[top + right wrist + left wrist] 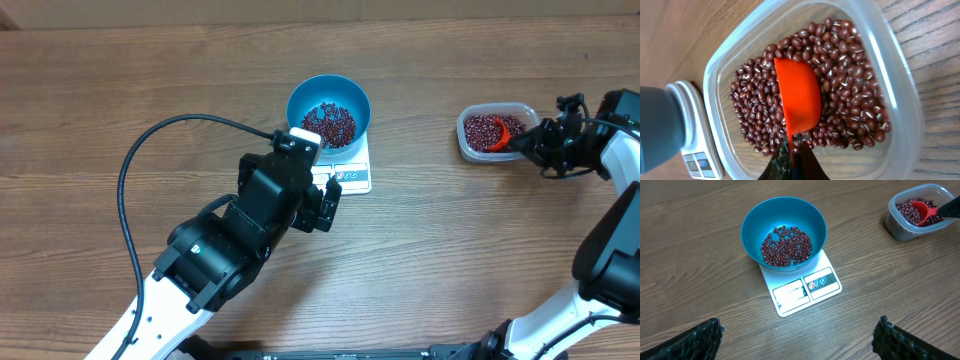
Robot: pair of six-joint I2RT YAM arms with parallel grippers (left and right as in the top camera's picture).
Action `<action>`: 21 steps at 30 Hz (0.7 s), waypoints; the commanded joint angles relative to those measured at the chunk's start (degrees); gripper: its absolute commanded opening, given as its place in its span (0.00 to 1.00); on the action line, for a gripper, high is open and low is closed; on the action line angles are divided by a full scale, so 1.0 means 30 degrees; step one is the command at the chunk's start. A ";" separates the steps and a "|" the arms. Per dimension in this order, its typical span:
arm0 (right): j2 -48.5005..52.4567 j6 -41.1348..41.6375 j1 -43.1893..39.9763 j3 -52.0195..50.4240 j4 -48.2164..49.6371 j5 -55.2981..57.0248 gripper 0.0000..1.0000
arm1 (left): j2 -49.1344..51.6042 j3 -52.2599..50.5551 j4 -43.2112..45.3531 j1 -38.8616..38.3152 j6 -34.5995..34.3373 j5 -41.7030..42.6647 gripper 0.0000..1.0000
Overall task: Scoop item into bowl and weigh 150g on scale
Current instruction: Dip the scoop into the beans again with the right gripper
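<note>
Beans [850,75], small and dark red, lie under the right hand [791,152], which is clamped tight on the handle of a red scoop [799,97]. The scoop's cup sits among them in the clear plastic tub [892,65]. Well apart on the wooden surface [150,70], more beans cover the bottom of the blue bowl [752,217], which stands on the white scale [805,292]. The left hand [797,330] hovers just before the scale, fingers spread wide, holding nothing.
</note>
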 commanded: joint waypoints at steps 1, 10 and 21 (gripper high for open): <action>0.0889 0.0189 -0.0459 -0.0109 0.0051 -0.0146 0.04 | 0.0131 0.0284 0.0066 0.0131 -0.0393 0.0015 0.99; 0.1144 0.0044 -0.0539 -0.0109 0.0036 -0.3271 0.04 | 0.0131 0.0284 0.0066 0.0131 -0.0393 0.0015 0.99; 0.1144 0.0044 -0.0539 -0.0109 0.0044 -0.5129 0.04 | 0.0131 0.0284 0.0066 0.0131 -0.0393 0.0015 0.99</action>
